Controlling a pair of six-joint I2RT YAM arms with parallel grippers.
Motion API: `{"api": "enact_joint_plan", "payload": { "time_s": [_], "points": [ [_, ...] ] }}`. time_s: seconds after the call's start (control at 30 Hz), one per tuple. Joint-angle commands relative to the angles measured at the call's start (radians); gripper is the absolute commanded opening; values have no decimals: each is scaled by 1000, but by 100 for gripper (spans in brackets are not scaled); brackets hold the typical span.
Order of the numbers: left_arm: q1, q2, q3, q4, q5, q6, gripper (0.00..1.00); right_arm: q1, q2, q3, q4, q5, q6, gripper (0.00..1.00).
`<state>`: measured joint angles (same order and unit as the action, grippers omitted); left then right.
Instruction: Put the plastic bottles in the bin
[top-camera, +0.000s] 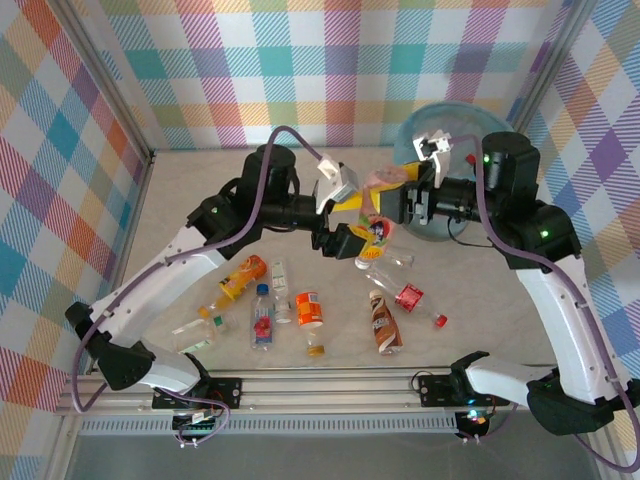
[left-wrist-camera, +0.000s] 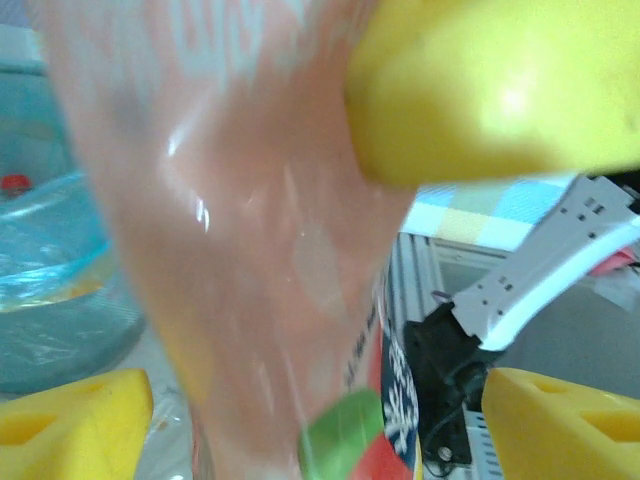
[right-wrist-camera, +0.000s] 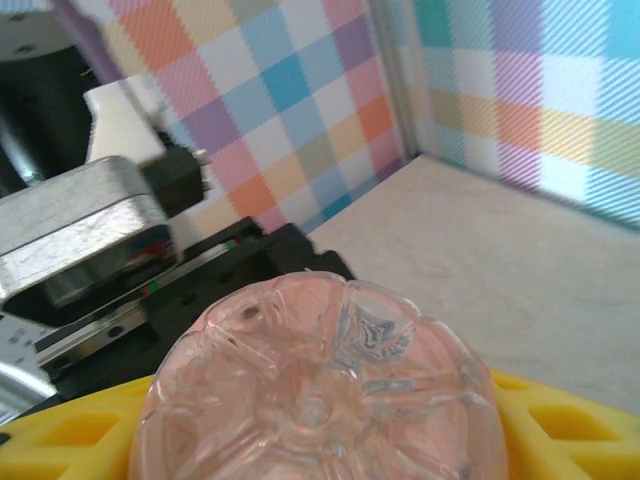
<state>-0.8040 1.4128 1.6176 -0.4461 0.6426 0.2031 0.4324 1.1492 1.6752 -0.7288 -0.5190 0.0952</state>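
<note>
A pink plastic bottle (top-camera: 383, 181) hangs in the air between the two arms, just left of the bin (top-camera: 455, 125). My right gripper (top-camera: 398, 185) is shut on its base end; in the right wrist view the ribbed base (right-wrist-camera: 320, 390) sits between the yellow fingers (right-wrist-camera: 70, 440). My left gripper (top-camera: 362, 222) is open around the bottle's lower part, and its yellow fingertips (left-wrist-camera: 80, 415) stand wide apart on either side of the pink body (left-wrist-camera: 250, 250). The bin is round with a light-blue liner (left-wrist-camera: 50, 290). Several more bottles lie on the table, among them an orange one (top-camera: 240, 278) and a brown one (top-camera: 384, 322).
Loose bottles spread across the near middle of the table, including a clear one with a red label (top-camera: 405, 292) and one with a blue cap (top-camera: 263, 318). Checked walls close in the back and sides. A metal rail (top-camera: 330, 385) runs along the near edge.
</note>
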Motion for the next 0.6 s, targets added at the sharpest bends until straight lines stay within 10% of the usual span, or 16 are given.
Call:
{"api": "enact_joint_plan", "payload": {
  "time_s": [0.0,0.27,0.57],
  "points": [
    [-11,-60,-12,113,-139,-29,87,2,-1,72,-16,207,-8,45],
    [-10,-96,-5,156,-287,-73,87,-20,70,224,45,816,-144,47],
    [-10,-94,-8,139,-361,-127,86,-105,237,355,207,1041,-379,44]
  ]
}}
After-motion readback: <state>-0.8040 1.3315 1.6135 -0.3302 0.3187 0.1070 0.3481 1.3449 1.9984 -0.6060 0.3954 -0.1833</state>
